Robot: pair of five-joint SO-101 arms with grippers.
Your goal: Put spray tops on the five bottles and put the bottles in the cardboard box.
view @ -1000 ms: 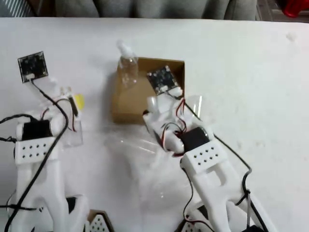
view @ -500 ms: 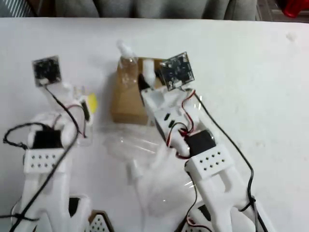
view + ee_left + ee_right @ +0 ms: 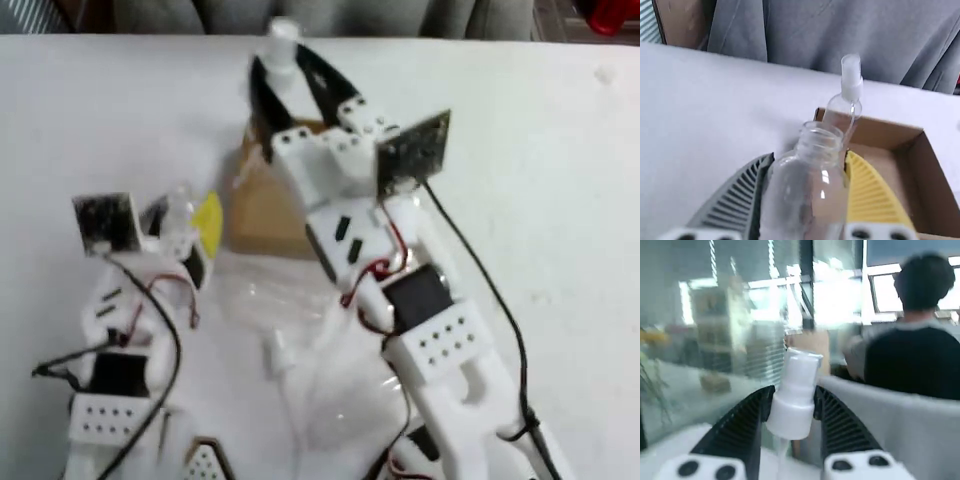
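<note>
My right claw clamps spray top upright, high over cardboard box; my left claw grips open bottle upright beside box; bottle mouth sits well apart from top, lower, to my left.

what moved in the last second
The right gripper rose from over the cardboard box and swung toward the table's far edge, carrying the spray top. The left gripper drew back toward the near edge with the open bottle in its grip. The capped bottle and the box stayed put.
</note>
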